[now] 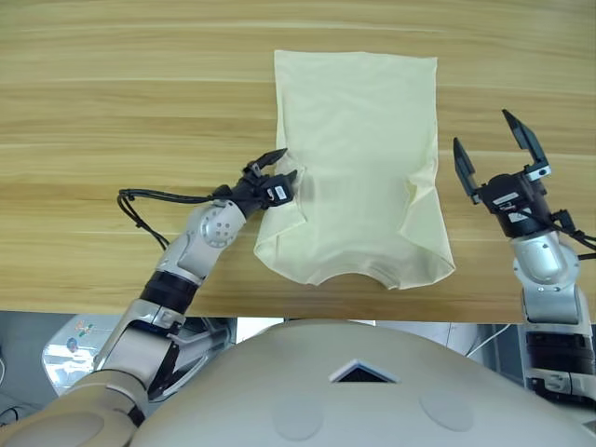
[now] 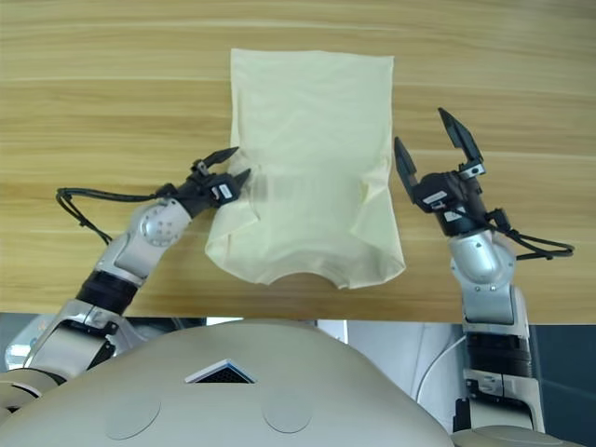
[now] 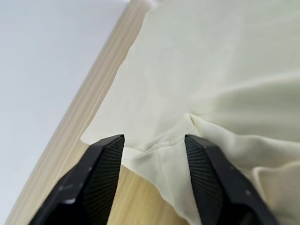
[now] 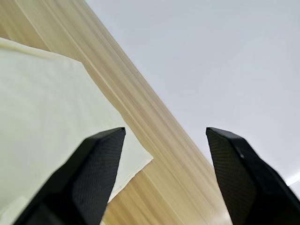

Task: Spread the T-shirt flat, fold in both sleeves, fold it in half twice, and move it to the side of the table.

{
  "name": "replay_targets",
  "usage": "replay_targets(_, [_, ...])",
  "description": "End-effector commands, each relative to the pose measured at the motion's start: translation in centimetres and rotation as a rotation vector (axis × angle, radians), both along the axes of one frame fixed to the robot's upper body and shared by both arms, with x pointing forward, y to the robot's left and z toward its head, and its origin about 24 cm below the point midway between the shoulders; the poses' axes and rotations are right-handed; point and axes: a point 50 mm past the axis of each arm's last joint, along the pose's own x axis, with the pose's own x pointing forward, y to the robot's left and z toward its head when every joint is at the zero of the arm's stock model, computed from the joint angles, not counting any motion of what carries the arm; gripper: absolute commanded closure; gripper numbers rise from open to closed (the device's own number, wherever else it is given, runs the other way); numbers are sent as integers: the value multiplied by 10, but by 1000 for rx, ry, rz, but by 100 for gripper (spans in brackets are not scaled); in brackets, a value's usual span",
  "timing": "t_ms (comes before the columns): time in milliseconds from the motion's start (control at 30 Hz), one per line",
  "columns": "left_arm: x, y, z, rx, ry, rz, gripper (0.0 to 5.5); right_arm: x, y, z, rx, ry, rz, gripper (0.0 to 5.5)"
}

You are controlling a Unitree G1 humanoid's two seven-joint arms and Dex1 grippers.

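A pale yellow T-shirt (image 1: 358, 158) lies on the wooden table (image 1: 112, 112), collar toward me, both sleeves folded inward over the body. My left gripper (image 1: 277, 166) is open at the shirt's left edge, right by the folded-in left sleeve (image 3: 206, 140); its fingers (image 3: 105, 161) straddle the sleeve's corner without closing on it. My right gripper (image 1: 493, 146) stands open to the right of the shirt, raised above the table with nothing between its fingers (image 4: 93, 164). The shirt's far hem corner (image 4: 140, 159) lies beyond them.
Bare wood stretches to the left of the shirt and behind it (image 1: 140, 56). The table's near edge (image 1: 93, 303) runs just below the collar. A black cable (image 1: 140, 200) loops from my left forearm over the tabletop.
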Motion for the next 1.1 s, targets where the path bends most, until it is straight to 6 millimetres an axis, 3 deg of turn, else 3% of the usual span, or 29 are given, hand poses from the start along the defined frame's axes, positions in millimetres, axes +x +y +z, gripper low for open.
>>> replay_targets(33, [-8,0,10,-122,-48,-7,308,3,-8,3,-68,-14,-5,232])
replay_targets(133, [-23,-6,32,-218,-125,-82,308,-3,-26,7,-152,-6,-26,232])
replay_targets(233, [-35,-1,58,-273,-213,-124,308,-15,-59,9,-231,30,-98,232])
replay_targets(333, [-50,8,102,-423,-327,-162,308,-41,-90,-10,-357,182,-144,232])
replay_targets(367, [-56,11,115,-463,-367,-175,308,-51,-94,-21,-412,258,-128,232])
replay_targets(400, [-55,24,119,-398,-395,-129,308,-66,-92,-38,-478,374,-71,232])
replay_targets(433, [-50,41,115,-294,-398,-54,308,-79,-87,-51,-523,460,-12,232])
replay_targets(533, [-31,132,63,365,-291,287,308,-93,-69,-75,-567,569,77,232])
replay_targets(567, [-36,153,49,529,-255,323,308,-93,-66,-78,-580,579,87,232])
replay_targets(600, [-50,160,36,604,-188,283,308,-91,-64,-80,-595,585,101,232])
replay_targets(633, [-63,158,26,628,-131,215,308,-90,-62,-80,-605,588,121,232])
replay_targets(700, [-88,132,18,578,-43,-35,308,-95,-54,-77,-613,604,197,232])
replay_targets(800, [-108,108,20,504,21,-273,308,-97,-45,-73,-621,599,261,232])
replay_targets(967, [-119,95,21,476,111,-520,308,-107,-37,-72,-626,615,318,232])
replay_targets(1100, [-105,85,22,466,93,-622,308,-118,-28,-69,-589,605,390,232])
